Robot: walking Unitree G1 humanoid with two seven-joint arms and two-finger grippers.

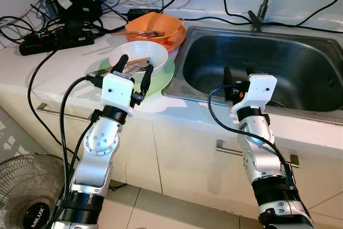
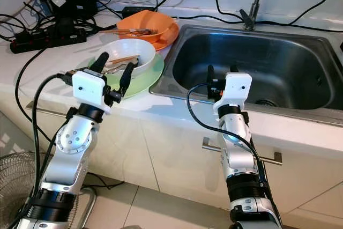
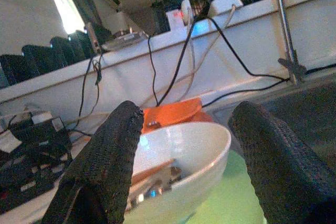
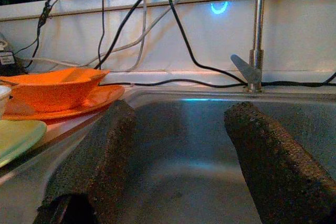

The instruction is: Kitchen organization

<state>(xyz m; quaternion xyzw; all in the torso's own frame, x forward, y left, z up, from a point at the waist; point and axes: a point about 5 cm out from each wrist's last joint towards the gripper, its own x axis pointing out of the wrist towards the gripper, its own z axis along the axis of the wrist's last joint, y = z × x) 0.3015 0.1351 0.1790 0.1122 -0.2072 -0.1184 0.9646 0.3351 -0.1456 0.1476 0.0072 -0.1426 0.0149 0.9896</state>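
Note:
A white bowl (image 1: 140,54) holding cutlery sits on a light green plate (image 1: 159,82) on the counter left of the sink. Behind it an orange bowl (image 1: 155,27) with a fork rests on an orange plate (image 1: 176,40). My left gripper (image 1: 133,68) is open just in front of the white bowl (image 3: 184,156), fingers pointing at its near rim without touching. My right gripper (image 1: 238,74) is open over the near edge of the steel sink (image 1: 278,63), with nothing between its fingers.
A black power strip (image 1: 53,41) with adapters and tangled cables fills the counter's back left. A faucet (image 1: 262,4) rises behind the sink. A floor fan (image 1: 27,191) stands at lower left, beside the cabinet fronts with handles (image 1: 252,153).

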